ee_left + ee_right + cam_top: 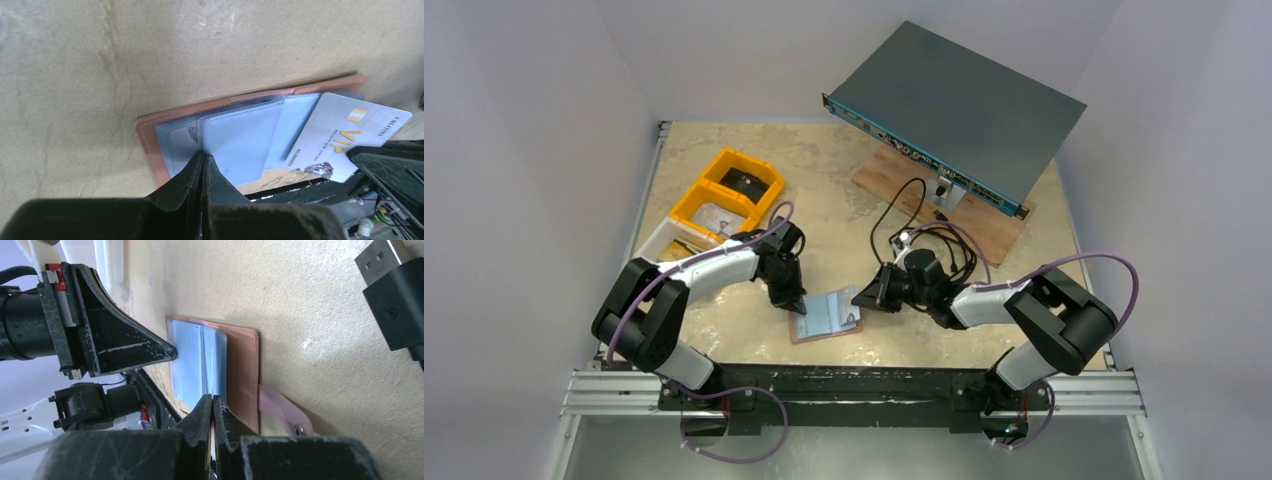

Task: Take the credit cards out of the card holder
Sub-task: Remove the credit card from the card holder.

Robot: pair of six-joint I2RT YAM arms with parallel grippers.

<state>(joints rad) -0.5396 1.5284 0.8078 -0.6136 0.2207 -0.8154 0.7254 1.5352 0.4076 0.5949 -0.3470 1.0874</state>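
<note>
The card holder [826, 316] lies open on the table between both arms, tan leather outside [150, 145] and pale blue pockets inside. My left gripper [796, 305] [204, 156] is shut, pinching the edge of a pale blue inner pocket at the holder's left side. My right gripper [862, 298] [212, 400] is shut on the thin edge of a credit card [345, 132], a pale card marked VIP that sticks out of the right-hand pocket. The holder's strap with its snap stud [299, 429] lies to the right of my right fingers. Other cards are hidden in the pockets.
Yellow bins [729, 192] and a white bin [656, 240] stand behind my left arm. A grey rack unit [959, 100] rests on a wooden board [989, 225] at the back right, with black cables [924, 225] and a USB plug [395, 300] near my right wrist.
</note>
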